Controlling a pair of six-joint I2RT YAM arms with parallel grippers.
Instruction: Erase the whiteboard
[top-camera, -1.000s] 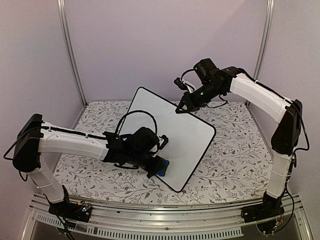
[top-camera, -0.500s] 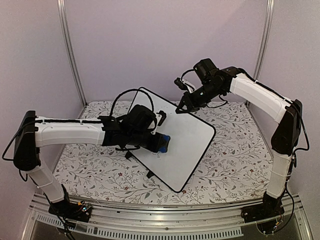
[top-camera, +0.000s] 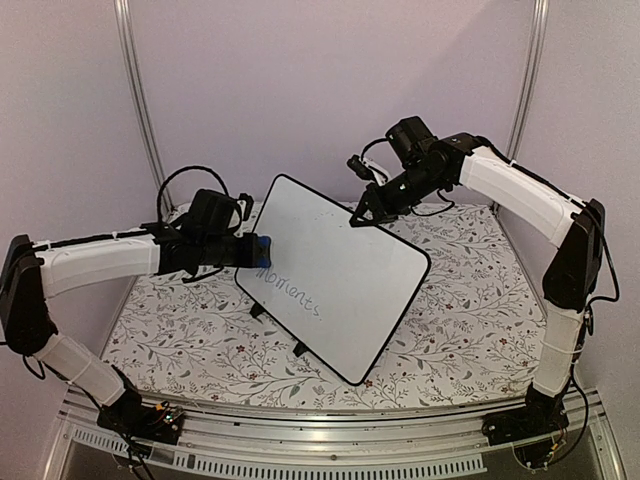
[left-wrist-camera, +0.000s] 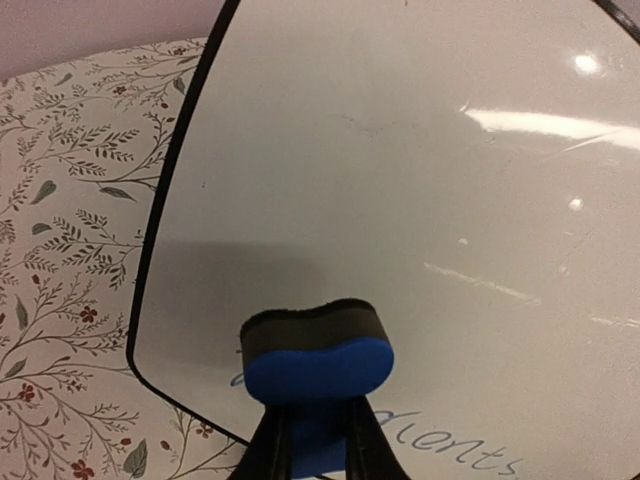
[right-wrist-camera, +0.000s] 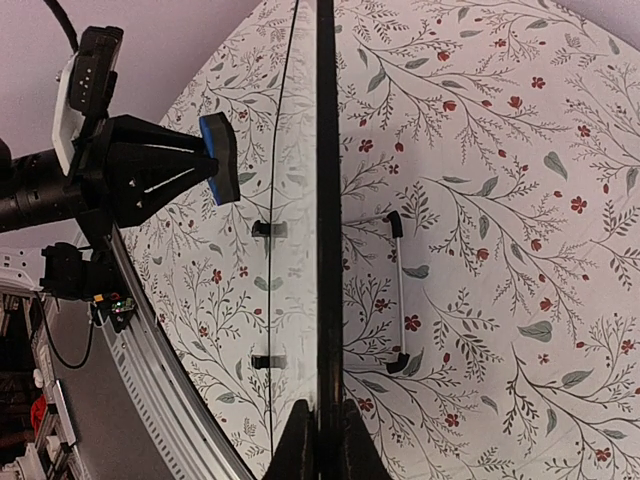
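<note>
Top external view: the whiteboard (top-camera: 340, 270) stands tilted on the desk (top-camera: 470, 290), top edge pinched in the right tool (top-camera: 360, 216), while the left tool (top-camera: 255, 250), clamping a blue eraser (top-camera: 264, 247), hangs beside grey handwriting (top-camera: 290, 292) not yet wiped.

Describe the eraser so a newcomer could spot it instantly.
Find the big tilted whiteboard mid-table. At its left edge, just above the grey handwriting, the left arm holds a small block in its jaws. That eraser is the only bright blue thing, with one dark face.
</note>
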